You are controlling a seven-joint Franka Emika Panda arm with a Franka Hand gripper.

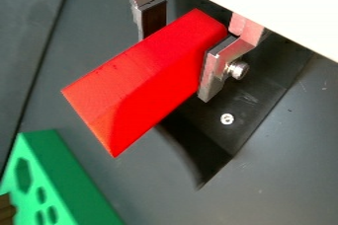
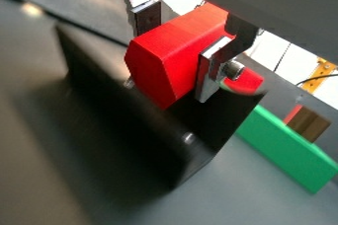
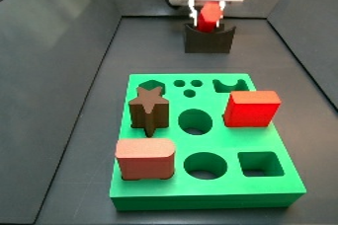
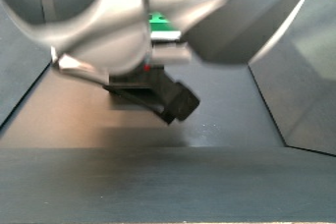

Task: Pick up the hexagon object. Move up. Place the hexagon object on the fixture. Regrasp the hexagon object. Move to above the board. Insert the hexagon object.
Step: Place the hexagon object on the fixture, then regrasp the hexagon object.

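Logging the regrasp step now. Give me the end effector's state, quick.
End effector: shut on the hexagon object, fingers clamping its end, over the fixture.

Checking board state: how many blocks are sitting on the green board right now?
3. On the board: dark brown star block at left, red cube at right, pink rounded block front left. The hexagon object is off it, in the end effector above the fixture.

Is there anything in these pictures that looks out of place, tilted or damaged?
Nothing stands out. The gripper holds the hexagon object between its fingers, right at the fixture behind the board. The star block, red cube and pink block stand in the board, none visibly damaged.
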